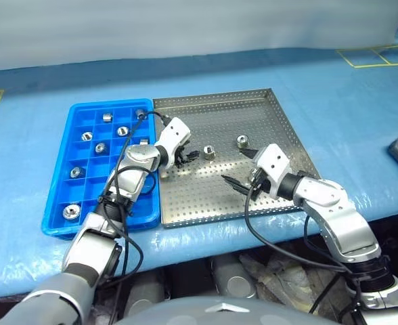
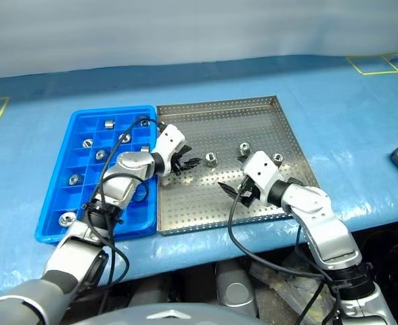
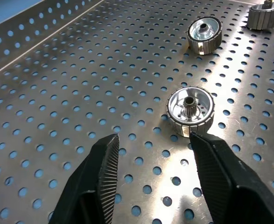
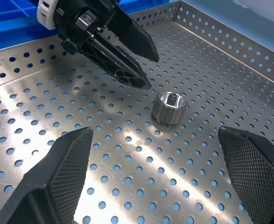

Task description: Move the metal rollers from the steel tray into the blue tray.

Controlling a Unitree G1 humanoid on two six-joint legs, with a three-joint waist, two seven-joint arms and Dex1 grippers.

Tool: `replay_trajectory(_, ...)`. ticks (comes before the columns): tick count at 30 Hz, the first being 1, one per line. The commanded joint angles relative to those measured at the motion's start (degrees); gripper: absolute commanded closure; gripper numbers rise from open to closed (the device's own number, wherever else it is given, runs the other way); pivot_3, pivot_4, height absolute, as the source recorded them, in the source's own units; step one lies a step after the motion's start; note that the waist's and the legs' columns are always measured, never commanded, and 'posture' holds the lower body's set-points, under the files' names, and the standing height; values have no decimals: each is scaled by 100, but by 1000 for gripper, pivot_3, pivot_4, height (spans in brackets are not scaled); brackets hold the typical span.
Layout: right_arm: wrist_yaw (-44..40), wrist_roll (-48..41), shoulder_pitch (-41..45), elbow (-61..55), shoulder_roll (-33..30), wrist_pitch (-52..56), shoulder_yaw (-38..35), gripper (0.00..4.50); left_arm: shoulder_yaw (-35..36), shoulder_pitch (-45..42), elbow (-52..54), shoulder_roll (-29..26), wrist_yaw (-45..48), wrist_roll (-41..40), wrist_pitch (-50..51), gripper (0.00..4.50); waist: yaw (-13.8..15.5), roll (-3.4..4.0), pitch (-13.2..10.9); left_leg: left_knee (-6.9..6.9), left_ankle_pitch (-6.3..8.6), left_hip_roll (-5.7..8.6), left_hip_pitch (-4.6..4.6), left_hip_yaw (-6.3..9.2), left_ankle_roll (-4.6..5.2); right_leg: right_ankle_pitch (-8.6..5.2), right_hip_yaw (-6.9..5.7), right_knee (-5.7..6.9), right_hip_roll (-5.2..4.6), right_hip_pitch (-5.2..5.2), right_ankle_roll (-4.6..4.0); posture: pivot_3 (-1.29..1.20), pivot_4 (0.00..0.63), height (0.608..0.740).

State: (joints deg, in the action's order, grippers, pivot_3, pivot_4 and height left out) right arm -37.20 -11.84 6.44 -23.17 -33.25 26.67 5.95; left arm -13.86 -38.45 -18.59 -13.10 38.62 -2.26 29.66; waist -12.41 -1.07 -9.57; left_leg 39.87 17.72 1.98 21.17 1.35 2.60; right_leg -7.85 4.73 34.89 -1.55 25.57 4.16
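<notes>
Rollers (image 1: 209, 153) wait on the perforated steel tray (image 1: 267, 108) as the left gripper (image 3: 153, 154) hovers just short of the nearest one, fingers spread, apparently lining up a pick. The right gripper (image 4: 155, 172) stands wide open nearby, empty. Several rollers already sit in separate compartments of the blue tray (image 1: 84, 108), not touching. No readable markings appear.

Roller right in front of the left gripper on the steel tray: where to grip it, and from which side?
Grip the ribbed outer wall of the roller, one finger on each side, coming in low along the left gripper's current line. It stands on end on the steel tray, hollow face up, so the curved sides are the exposed surfaces. The open fingers already sit just short of it. A judgement.
</notes>
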Motion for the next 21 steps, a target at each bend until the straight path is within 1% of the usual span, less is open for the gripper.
replay_trajectory(1,79,-14,-97,-308,-24,-59,-199,0,-19,-299,-240,142,-71,60,-165,914,-21,1,0,0,0,0,0,0,0,0,0,0,1,0,0,-302,150,740)
replay_trajectory(11,201,-21,-244,-412,18,-47,-239,0,-224,-576,-1106,281,-72,331,-335,914,-269,0,0,1,0,-1,-4,-6,0,-9,6,2,6,-6,14,-327,150,740)
replay_trajectory(17,250,-41,-297,-444,50,-43,-218,0,-247,-592,-1410,376,-64,401,-441,914,-378,1,1,2,0,-1,-4,-6,1,-9,7,2,5,-6,17,-336,150,740)
replay_trajectory(20,258,-46,-326,-456,41,-42,-234,0,-222,-585,-1475,419,-76,409,-459,914,-403,1,1,2,0,-1,-6,-7,1,-17,7,2,5,-10,31,-338,150,740)
replay_trajectory(21,259,-48,-330,-455,38,-40,-239,0,-200,-576,-1472,430,-83,400,-466,1084,-407,0,1,2,0,-1,-6,-7,1,-17,8,2,5,-10,31,-338,150,740)
